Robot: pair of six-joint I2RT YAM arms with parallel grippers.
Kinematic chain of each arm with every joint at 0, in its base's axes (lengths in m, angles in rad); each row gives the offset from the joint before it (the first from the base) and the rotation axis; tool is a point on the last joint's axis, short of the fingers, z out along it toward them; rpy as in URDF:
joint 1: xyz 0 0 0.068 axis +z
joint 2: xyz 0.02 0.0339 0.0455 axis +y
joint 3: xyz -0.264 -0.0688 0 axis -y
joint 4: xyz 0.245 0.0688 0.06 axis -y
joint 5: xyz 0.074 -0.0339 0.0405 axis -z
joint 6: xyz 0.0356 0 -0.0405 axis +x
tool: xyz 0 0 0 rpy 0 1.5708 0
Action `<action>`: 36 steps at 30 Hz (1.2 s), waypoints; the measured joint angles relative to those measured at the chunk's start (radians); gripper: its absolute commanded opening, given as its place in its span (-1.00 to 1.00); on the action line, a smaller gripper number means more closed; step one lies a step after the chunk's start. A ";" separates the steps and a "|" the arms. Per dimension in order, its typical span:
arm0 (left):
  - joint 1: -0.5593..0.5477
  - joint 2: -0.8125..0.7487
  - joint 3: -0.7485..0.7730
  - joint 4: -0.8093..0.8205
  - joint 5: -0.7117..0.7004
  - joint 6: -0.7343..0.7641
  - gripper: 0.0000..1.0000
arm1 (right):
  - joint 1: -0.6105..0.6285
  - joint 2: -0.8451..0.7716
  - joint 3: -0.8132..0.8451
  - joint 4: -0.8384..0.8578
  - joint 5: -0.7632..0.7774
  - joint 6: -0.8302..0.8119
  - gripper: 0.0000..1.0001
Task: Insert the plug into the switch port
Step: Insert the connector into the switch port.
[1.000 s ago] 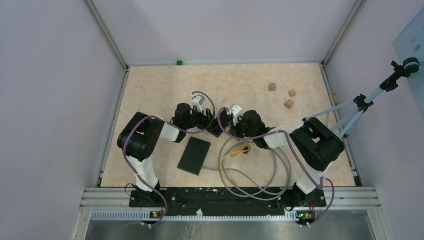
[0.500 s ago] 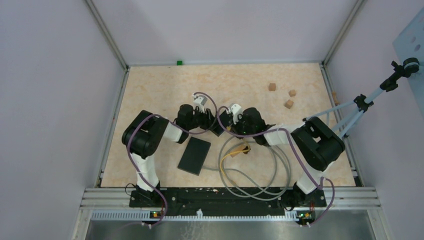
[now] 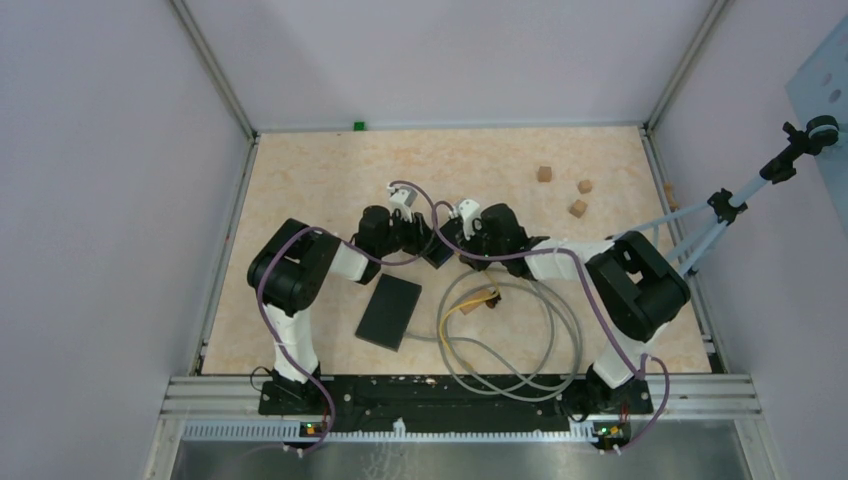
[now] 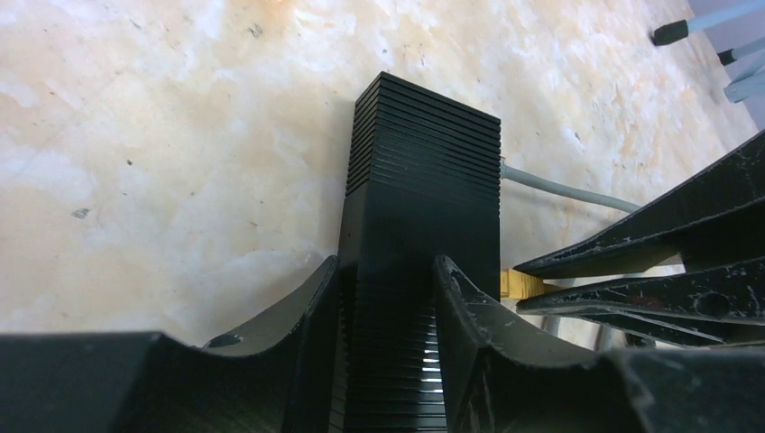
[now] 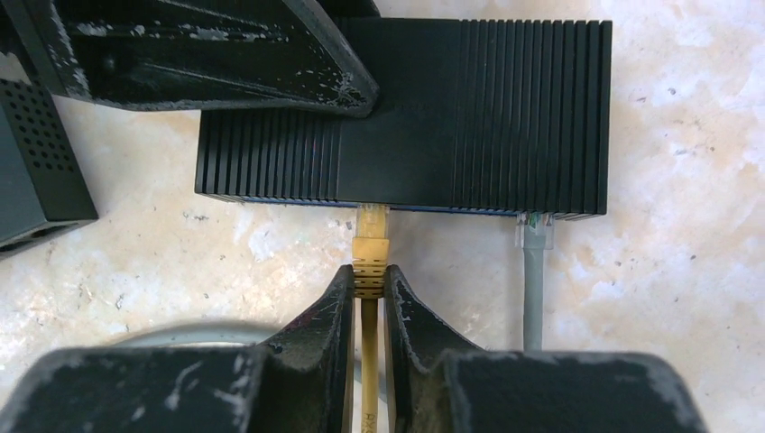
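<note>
Both arms [image 3: 345, 262] have reached farther forward, and the left gripper [image 4: 386, 268] has closed onto the switch [image 4: 424, 144]. The right gripper [image 5: 368, 281] pinches the yellow plug [image 5: 371, 236], its tip at the port [image 5: 373, 209] just ahead of the fingertips [image 5: 338, 289]. A skewed push could jam it or slide the clamped switch sideways. Both arms reach low, wrists facing each other.

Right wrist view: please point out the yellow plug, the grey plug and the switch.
yellow plug [image 5: 371, 245], right wrist view, on its yellow boot.
grey plug [image 5: 532, 231], right wrist view, on its clear connector body.
switch [image 5: 469, 117], right wrist view, on its ribbed top.
</note>
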State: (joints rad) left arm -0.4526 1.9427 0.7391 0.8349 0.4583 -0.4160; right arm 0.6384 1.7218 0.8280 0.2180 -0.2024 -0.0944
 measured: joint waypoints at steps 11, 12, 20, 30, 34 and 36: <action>0.000 0.004 0.005 0.015 -0.036 0.025 -0.10 | 0.000 0.047 0.011 0.041 -0.001 0.001 -1.00; 0.000 0.004 0.005 0.016 -0.039 0.026 -0.07 | 0.000 0.047 0.001 0.063 -0.001 0.001 -1.00; 0.018 -0.009 0.013 -0.035 -0.010 0.029 0.25 | 0.002 0.048 -0.015 0.104 -0.006 0.000 -0.54; 0.128 -0.027 0.162 -0.294 0.019 0.025 0.94 | 0.007 -0.032 0.005 0.023 -0.009 0.015 -0.18; 0.158 -0.075 0.173 -0.402 -0.025 0.026 0.98 | 0.007 -0.117 0.006 -0.074 -0.005 0.021 -0.19; 0.166 -0.136 0.159 -0.474 -0.061 0.027 0.97 | 0.007 -0.170 0.006 -0.121 -0.006 0.020 -0.22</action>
State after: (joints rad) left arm -0.2871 1.8065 0.8982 0.3607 0.3969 -0.3889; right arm 0.6456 1.5520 0.8337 0.0967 -0.2081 -0.0746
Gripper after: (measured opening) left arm 0.987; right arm 0.409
